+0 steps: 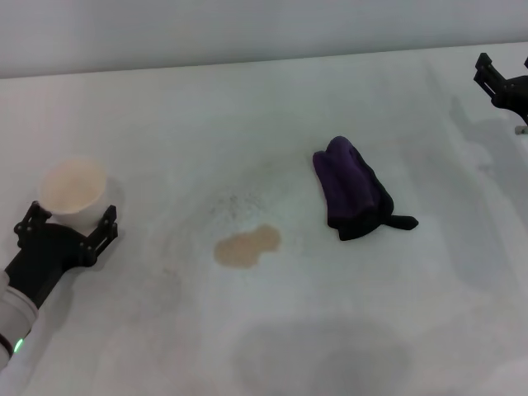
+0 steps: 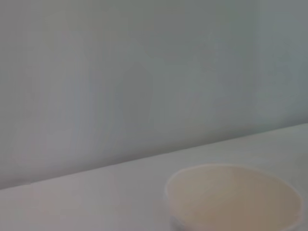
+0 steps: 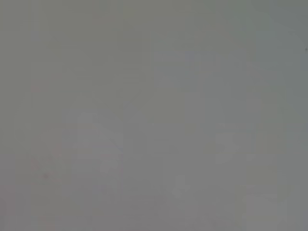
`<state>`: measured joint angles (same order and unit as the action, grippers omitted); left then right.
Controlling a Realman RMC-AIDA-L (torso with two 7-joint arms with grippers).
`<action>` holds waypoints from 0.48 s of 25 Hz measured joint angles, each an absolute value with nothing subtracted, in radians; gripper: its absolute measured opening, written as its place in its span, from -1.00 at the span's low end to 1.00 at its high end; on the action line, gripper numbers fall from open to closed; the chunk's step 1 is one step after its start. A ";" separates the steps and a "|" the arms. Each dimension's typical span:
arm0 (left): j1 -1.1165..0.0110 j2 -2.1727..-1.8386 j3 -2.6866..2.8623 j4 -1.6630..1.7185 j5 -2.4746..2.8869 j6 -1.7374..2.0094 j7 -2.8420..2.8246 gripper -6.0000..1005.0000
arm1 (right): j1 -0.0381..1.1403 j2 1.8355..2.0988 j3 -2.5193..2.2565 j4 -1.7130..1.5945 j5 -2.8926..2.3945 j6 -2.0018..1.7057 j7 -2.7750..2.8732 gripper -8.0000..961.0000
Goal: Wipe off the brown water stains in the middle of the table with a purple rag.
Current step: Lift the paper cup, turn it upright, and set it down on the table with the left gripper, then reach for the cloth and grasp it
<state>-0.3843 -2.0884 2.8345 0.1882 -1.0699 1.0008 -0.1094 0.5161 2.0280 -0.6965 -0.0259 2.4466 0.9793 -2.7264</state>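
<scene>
I see the purple rag [image 1: 355, 190] lying bunched on the table [image 1: 165, 115], a little right of the middle, with its black pointed corner toward the right. The brown water stains [image 1: 247, 246] are to the left of it and nearer to me, close to the rag but not touching it. Nothing has been wiped yet, I judge, because the blotch is whole with its two lobes.

My right gripper [image 1: 500, 81] is at the far right edge, well apart from the rag, and it is open. My left gripper [image 1: 68, 227] is at the near left with its fingers apart on both sides of a white paper cup [image 1: 74, 188]; whether they press the cup I cannot say.

The step in hand, as I understand it, is to let go of the cup and draw my left gripper back from it; after that I am to fetch the rag, and the right arm is the natural one for this. To do it well, I would come down over the high purple middle of the bundle, not over the thin black corner, so the grasp takes enough cloth. Then I would lower the rag on the table beside the stain and drag it across both lobes, pressing gently. The left arm should back away gently, so the cup does not tip.
</scene>
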 joint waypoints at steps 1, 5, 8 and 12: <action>-0.381 -2.088 2.834 0.188 -1.070 1.002 -0.109 0.53 | 0.516 2.028 -0.697 -0.026 2.447 0.979 -2.726 0.78; -0.371 -2.088 2.837 0.189 -1.069 1.003 -0.108 0.71 | 0.517 2.028 -0.696 -0.026 2.447 0.979 -2.718 0.78; -0.359 -2.088 2.840 0.195 -1.063 1.004 -0.108 0.76 | 0.518 2.028 -0.696 -0.025 2.447 0.979 -2.716 0.78; -0.337 -2.086 2.841 0.209 -1.061 1.013 -0.106 0.76 | 0.518 2.028 -0.696 -0.024 2.447 0.979 -2.715 0.78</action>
